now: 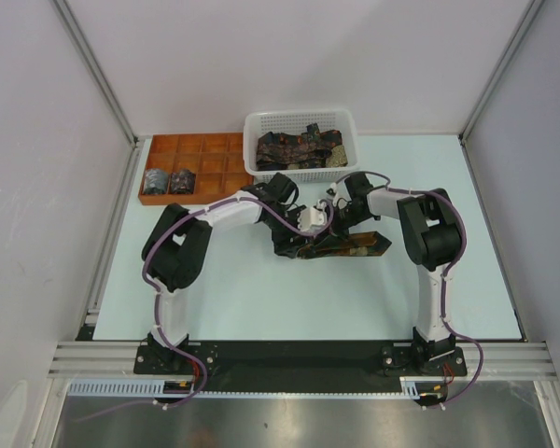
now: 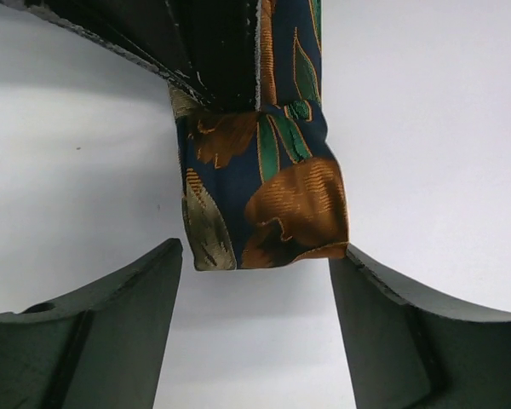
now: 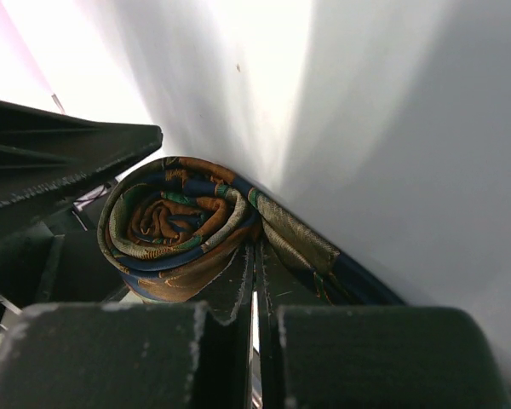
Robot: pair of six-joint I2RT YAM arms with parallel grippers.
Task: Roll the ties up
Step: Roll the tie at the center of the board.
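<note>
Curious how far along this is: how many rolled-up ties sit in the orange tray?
2. The first rolled tie fills the near left corner compartment of the orange tray; the second rolled tie sits right beside it. The tray's corner by the basket is partly hidden.

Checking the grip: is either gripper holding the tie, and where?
Left gripper open around the tie roll, holding nothing. Right gripper shut where roll meets tail; a pinch there cannot be told.

Top view: bright, even, soft shadows.
Right wrist view: glare far left, near fingers (image 3: 392,358) blurred.
Left wrist view: even, sharp.
</note>
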